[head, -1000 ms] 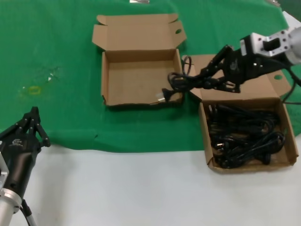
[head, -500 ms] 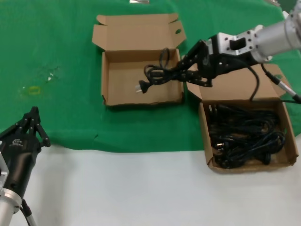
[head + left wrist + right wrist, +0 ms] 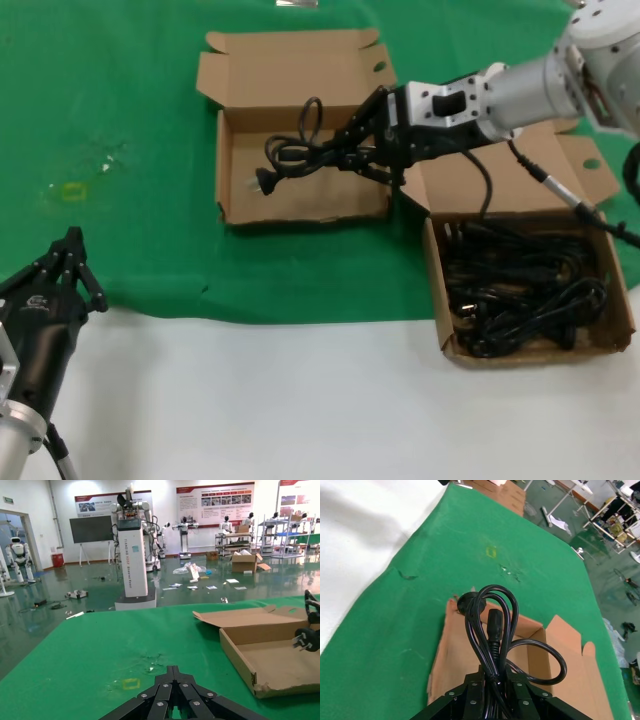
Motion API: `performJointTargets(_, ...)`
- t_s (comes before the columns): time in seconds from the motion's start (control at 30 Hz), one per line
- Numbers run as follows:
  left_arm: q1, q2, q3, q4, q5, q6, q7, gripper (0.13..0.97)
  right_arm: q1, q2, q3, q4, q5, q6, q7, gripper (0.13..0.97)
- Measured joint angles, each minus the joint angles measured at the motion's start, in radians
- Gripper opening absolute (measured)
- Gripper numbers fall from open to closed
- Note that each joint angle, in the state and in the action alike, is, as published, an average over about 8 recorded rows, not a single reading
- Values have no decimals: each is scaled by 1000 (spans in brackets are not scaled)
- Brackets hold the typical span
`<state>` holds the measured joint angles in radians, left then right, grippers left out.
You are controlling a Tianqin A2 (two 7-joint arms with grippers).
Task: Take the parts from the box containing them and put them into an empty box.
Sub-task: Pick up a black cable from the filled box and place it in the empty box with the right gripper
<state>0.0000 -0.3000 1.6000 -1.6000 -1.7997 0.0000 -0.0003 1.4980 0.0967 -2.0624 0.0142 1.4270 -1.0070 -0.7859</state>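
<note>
The right gripper point(image 3: 352, 152) has its jaws clamped on one looped power cord point(image 3: 300, 155), which hangs ahead of them over the empty box point(image 3: 300, 205). The step in hand is delivery: next, lower and let go. The full box point(image 3: 620, 300) lies to the right. The left gripper point(image 3: 65, 262), jaws together, waits far off.

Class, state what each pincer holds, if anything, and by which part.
The right pincer holds one looped power cord by its gathered loops, over the empty box. The left pincer holds nothing.
</note>
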Motion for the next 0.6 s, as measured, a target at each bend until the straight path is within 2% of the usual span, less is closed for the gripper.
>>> performJointTargets(0.6,0,0,0,0,0,0,0,144,-77,-73,56,-6,35,214,-52,213)
